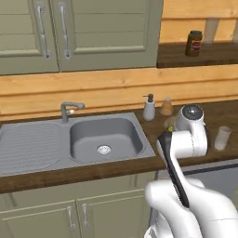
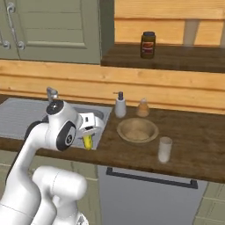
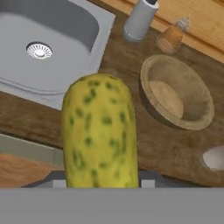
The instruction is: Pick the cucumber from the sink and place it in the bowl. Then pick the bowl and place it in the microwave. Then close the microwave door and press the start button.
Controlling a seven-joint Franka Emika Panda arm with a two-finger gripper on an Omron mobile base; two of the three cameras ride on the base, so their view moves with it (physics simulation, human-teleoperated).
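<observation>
My gripper (image 2: 89, 134) is shut on the cucumber (image 2: 88, 142), a yellow-green spotted stick that hangs below the fingers over the counter's front edge, just right of the sink (image 2: 19, 115). In the hand view the cucumber (image 3: 99, 131) stands upright and close, hiding the fingertips. The tan bowl (image 2: 137, 130) sits empty on the dark wood counter to the right of my hand; in the hand view the bowl (image 3: 177, 94) lies up and to the right of the cucumber. The sink basin (image 1: 83, 135) holds nothing but its drain. The microwave and its door are out of view.
A white soap dispenser (image 2: 120, 105) and a brown shaker (image 2: 142, 107) stand behind the bowl by the wall. A clear glass (image 2: 165, 149) stands front right of the bowl. The tap (image 1: 69, 109) rises behind the basin. A dark jar (image 2: 148, 45) sits on the shelf above.
</observation>
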